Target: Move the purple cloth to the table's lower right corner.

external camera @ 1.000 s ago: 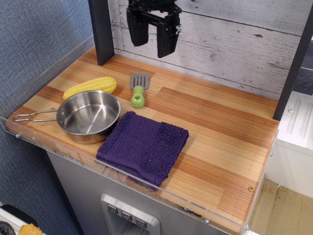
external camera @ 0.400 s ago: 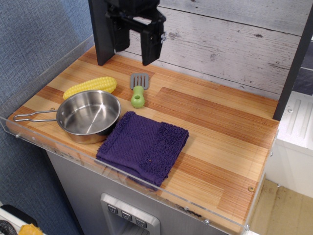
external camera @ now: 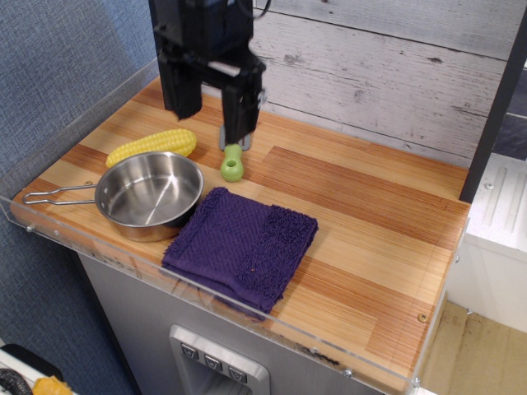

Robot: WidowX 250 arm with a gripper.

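The purple cloth lies folded and roughly square at the front middle of the table, its front edge lying just behind the clear rim, a fluffier band along its right side. The table's lower right corner is bare wood with a screw. My black gripper hangs open and empty above the back left of the table, over the green spatula and corn, well behind and above the cloth. Its two fingers point down with a gap between them.
A steel pan with a wire handle sits left of the cloth, touching it. A yellow corn cob lies behind the pan. A green-handled spatula lies partly under the gripper. A dark post stands at the back right.
The gripper has moved left and down from the top middle of the view to just above the spatula and corn. The cloth and other objects have not moved.
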